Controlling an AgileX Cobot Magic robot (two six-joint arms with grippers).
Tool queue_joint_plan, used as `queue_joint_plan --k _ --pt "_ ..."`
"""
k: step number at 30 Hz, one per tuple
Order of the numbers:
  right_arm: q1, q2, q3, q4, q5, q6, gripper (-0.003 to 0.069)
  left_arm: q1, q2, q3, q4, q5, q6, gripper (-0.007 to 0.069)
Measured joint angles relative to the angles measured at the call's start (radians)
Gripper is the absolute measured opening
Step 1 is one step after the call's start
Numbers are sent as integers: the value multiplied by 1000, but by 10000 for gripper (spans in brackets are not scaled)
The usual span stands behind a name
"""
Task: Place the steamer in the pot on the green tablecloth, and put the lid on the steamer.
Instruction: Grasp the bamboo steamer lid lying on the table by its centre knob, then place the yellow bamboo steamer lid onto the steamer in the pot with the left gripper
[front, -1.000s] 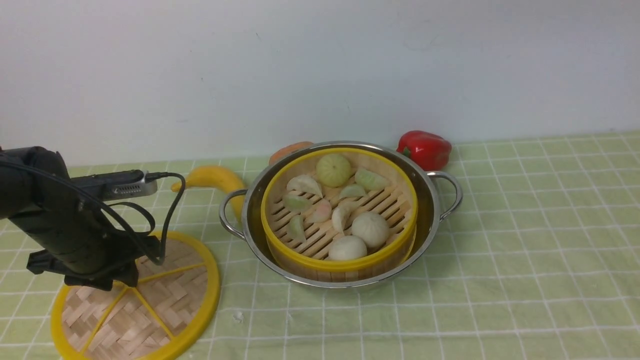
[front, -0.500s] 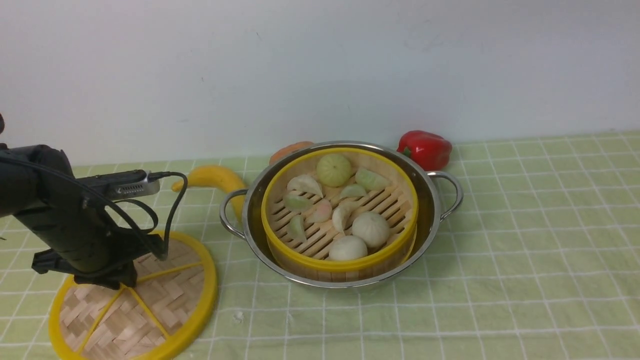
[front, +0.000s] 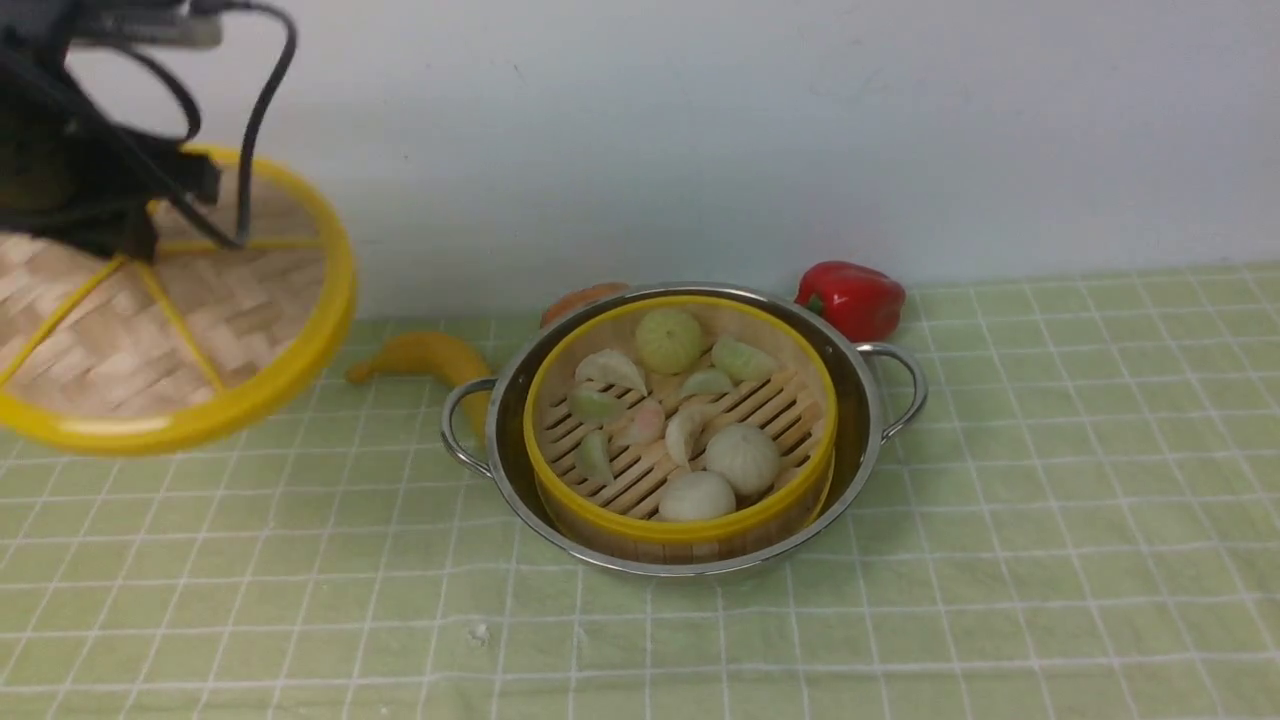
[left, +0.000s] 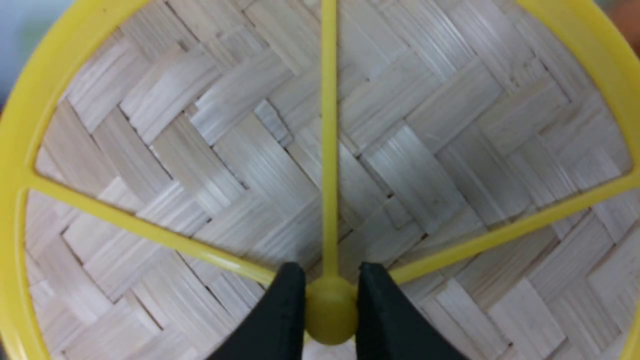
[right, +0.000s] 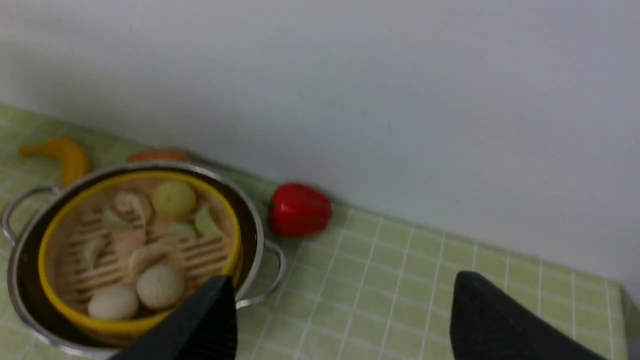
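Observation:
The steamer (front: 678, 500) with pale dumplings and buns sits inside the shiny pot (front: 860, 400) on the green tablecloth (front: 1050, 500); both show in the right wrist view too, the steamer (right: 65, 300) inside the pot (right: 252, 235). My left gripper (left: 327, 280) is shut on the yellow centre knob of the lid (left: 425, 165). In the front view the lid (front: 230, 320) hangs in the air at the far left, well above the cloth and left of the pot. My right gripper (right: 345, 295) is open and empty, above the cloth to the right of the pot.
A yellow banana (front: 420, 355) lies left of the pot, a red bell pepper (front: 850, 297) behind its right side, and an orange thing (front: 580, 297) shows behind the pot. A pale wall stands close behind.
My left gripper has lifted the lid off the cloth and raised it high at the left. The pot and steamer have not moved.

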Motion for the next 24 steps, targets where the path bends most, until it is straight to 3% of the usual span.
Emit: queue_joint_plan --k 6,10,14,24 --pt "0 -197 347 6 8 92 554 -283 175 -182 -84 1 27 123" --pt "0 -277 449 25 10 133 554 -406 318 -228 -86 7 27 123" --pt "0 -309 468 47 10 146 554 -453 416 -256 -86 17 25 123" --pt "0 -314 473 79 8 155 554 -456 525 -274 -68 18 24 123"
